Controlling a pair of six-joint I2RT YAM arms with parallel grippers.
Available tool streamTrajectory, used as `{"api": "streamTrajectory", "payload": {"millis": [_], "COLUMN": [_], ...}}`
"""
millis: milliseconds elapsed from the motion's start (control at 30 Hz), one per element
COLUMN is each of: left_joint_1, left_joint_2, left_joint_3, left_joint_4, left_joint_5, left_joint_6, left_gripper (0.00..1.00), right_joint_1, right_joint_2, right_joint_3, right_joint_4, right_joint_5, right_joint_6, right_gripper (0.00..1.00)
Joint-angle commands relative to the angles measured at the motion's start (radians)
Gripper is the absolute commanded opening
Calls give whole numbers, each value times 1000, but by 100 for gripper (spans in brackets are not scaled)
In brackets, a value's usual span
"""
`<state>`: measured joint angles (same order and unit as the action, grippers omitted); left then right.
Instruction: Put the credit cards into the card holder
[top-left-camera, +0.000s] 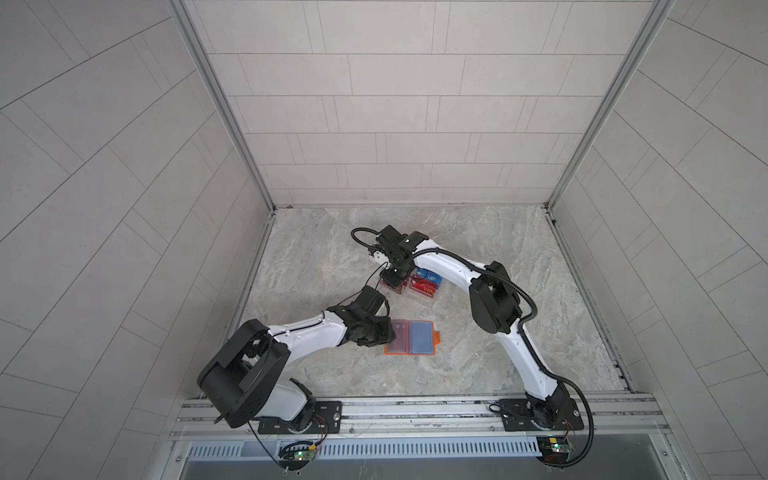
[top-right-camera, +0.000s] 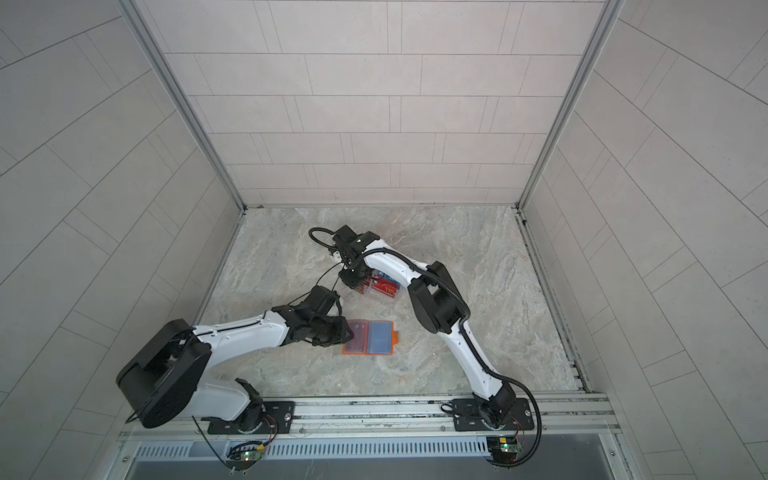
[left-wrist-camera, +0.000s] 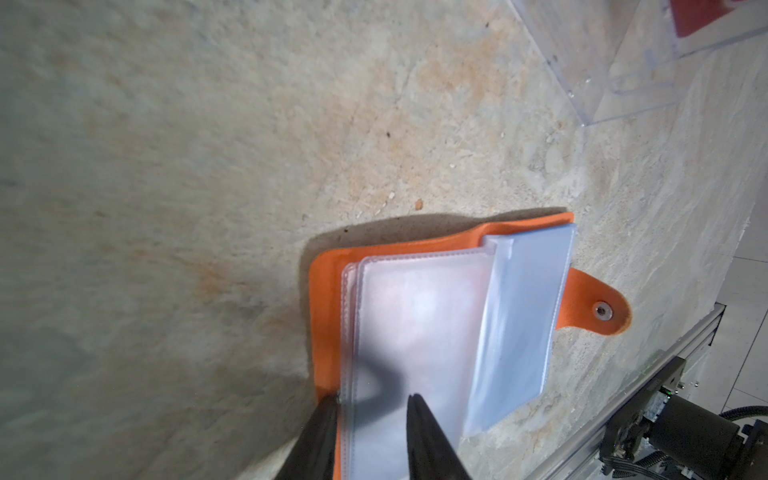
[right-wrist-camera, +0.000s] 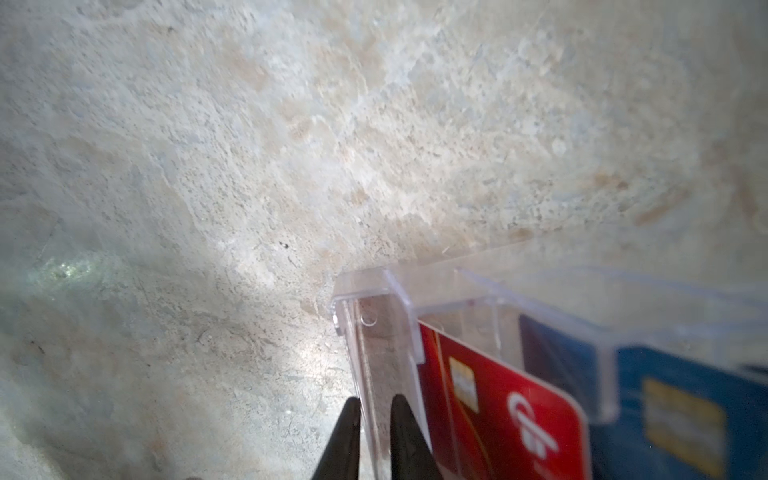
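Observation:
The orange card holder lies open on the stone table, tab to the right. A blue tint shows through its right sleeve, which is tilted up, and a reddish tint through its left one. My left gripper is open: one tip at the holder's orange edge, the other over the clear sleeve. Red credit cards and blue credit cards stand in a clear acrylic rack. My right gripper is open at the rack's side wall.
A corner of the clear rack lies a short way behind the holder. An aluminium rail with both arm bases runs along the table's front edge. Tiled walls close in the back and sides.

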<state>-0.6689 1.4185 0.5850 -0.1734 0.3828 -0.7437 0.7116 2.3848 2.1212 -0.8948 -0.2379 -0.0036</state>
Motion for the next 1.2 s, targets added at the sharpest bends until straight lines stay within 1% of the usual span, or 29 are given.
{"api": "streamTrajectory", "payload": {"millis": [0, 300, 400, 500, 733, 767, 833, 933, 1033, 1167], "left_joint_1": [0, 0, 0, 0, 0, 1, 0, 0, 0, 0], "left_joint_2": [-9, -10, -9, -8, -6, -7, -8, -12, -13, -16], "left_joint_3": [-23, -20, -17, -16, -10, -10, -12, -14, -16, -18], "left_joint_4": [-54, -66, -70, -71, -75, -75, -75, -75, -75, -73], "left_joint_5": [-10, -9, -10, -10, -12, -13, -13, -15, -15, -18], "left_joint_6": [0, 4, 5, 6, 4, 3, 2, 1, -2, -5], "left_gripper": [34, 34, 34, 34, 34, 34, 34, 34, 34, 34], "right_joint_1": [2, 2, 2, 2, 2, 2, 2, 0, -4, -13], "right_joint_2": [-5, 8, 16, 14, 16, 17, 18, 14, 5, -15], "right_joint_3": [34, 57, 59, 59, 66, 65, 68, 76, 95, 107], "right_joint_4": [-34, -49, -59, -61, -66, -67, -66, -72, -83, -93], "right_joint_5": [-28, -28, -11, -5, 13, 15, 20, 2, -40, -80], "right_joint_6": [-44, -57, -63, -68, -81, -85, -88, -91, -95, -94], "right_gripper": [21, 19, 17, 12, 11, 8, 7, 5, 0, 0]}}
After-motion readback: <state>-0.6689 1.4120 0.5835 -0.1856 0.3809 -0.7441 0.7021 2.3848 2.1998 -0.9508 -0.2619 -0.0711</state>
